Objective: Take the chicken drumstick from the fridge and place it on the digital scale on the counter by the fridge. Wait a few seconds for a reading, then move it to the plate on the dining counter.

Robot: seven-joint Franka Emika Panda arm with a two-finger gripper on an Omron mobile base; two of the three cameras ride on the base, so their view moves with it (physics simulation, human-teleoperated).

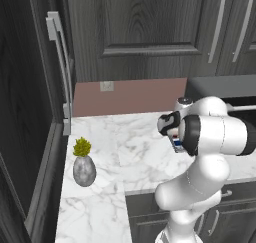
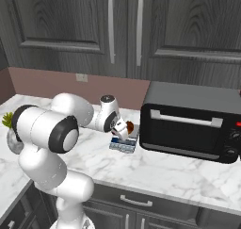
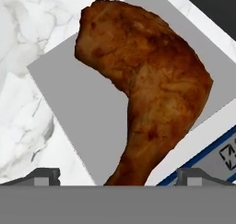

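Note:
The chicken drumstick (image 3: pixel 147 94) lies reddish-brown and glossy on the light platform of the digital scale (image 3: pixel 69 89), thick end away from me. Its thin end points down between my fingertips (image 3: pixel 46 174), which stand wide apart on either side without touching it. In the right base view my gripper (image 2: pixel 123 132) hangs open just above the drumstick (image 2: pixel 129 127) and the scale (image 2: pixel 123 146), which sits on the marble counter (image 2: pixel 179 171). The scale's blue front strip (image 1: pixel 176 145) peeks out beside my arm. The fridge's silver handle (image 1: pixel 59 62) stands at the left. The plate and the dining counter are out of view.
A black toaster oven (image 2: pixel 188 124) stands close to the right of the scale. A small potted plant in a grey vase (image 1: pixel 84 168) sits near the counter's left corner. Dark cabinets (image 2: pixel 122 25) hang above, over a pinkish backsplash (image 1: pixel 130 97).

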